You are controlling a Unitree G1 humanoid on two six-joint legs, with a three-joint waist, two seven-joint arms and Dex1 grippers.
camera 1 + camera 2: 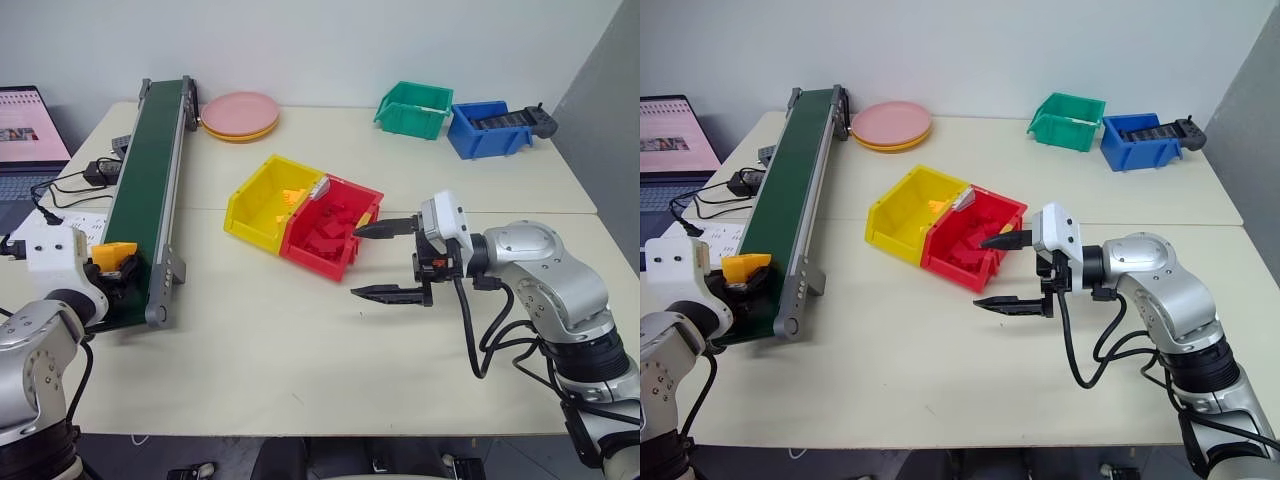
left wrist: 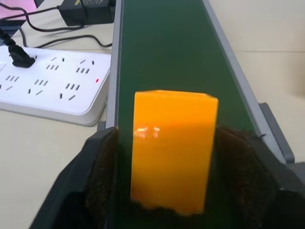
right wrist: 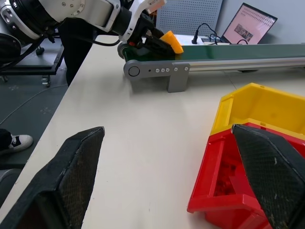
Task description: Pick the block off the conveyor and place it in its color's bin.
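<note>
The yellow-orange block (image 2: 171,148) stands at the near end of the dark-green conveyor (image 1: 150,170). My left gripper (image 1: 118,272) is still closing on it, one black pad (image 2: 102,176) on each side. The yellow bin (image 1: 255,205) sits mid-table, joined to a red bin (image 1: 330,235), and holds a few yellow bricks. My right gripper (image 1: 354,262) hangs open just right of the red bin, pointing left, with nothing between its fingers. In the right wrist view the block (image 3: 171,41) shows between the closing fingers, a little in from the belt's end roller.
A white power strip (image 2: 52,86) with cables and a laptop (image 1: 25,130) lie left of the conveyor. Pink plates (image 1: 240,113) sit at the belt's far end. A green bin (image 1: 413,108) and a blue bin (image 1: 488,128) stand at the back right.
</note>
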